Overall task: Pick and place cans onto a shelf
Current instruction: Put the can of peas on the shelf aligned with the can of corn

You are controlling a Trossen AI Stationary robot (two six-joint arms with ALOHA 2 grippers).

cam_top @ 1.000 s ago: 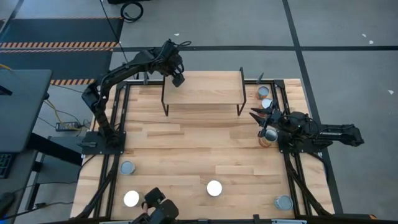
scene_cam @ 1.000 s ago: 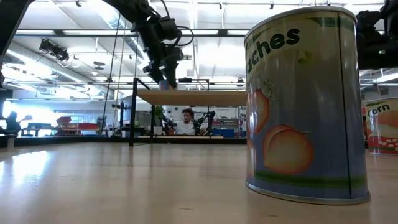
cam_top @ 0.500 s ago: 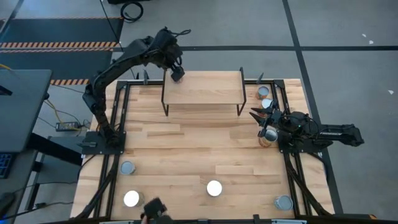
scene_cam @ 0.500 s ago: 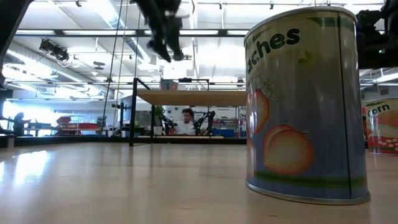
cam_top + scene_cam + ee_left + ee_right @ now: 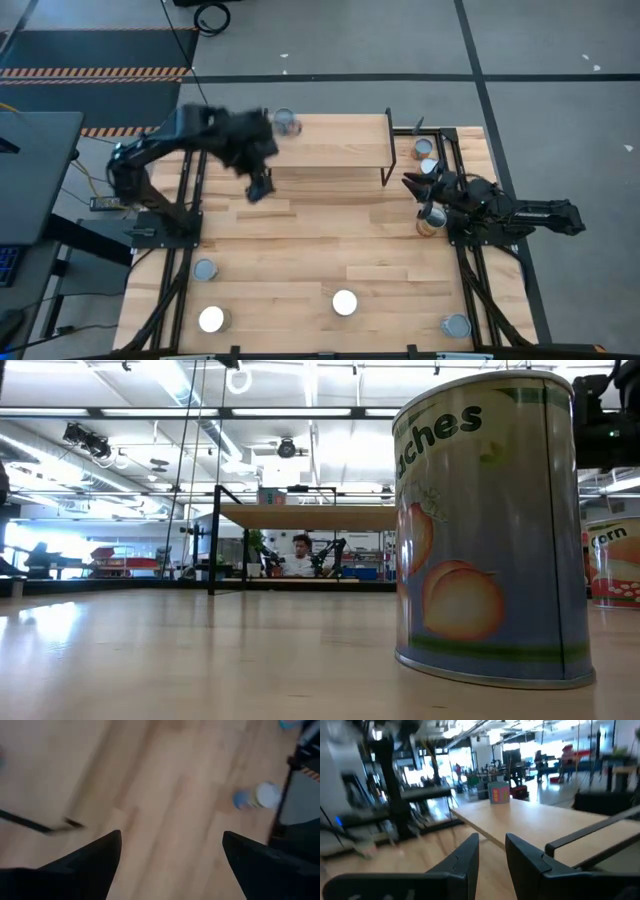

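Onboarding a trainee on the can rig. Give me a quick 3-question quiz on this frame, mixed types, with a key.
1. True or false: the left claw is holding a can.
2. How many cans stand on the shelf? A) none B) one C) three
3. Fill in: the big can closest to the low camera has a label showing ____.

Key:
1. False. Its fingers are spread wide over bare tabletop with nothing between them.
2. B. A single can stands near the shelf's left end.
3. Peaches.
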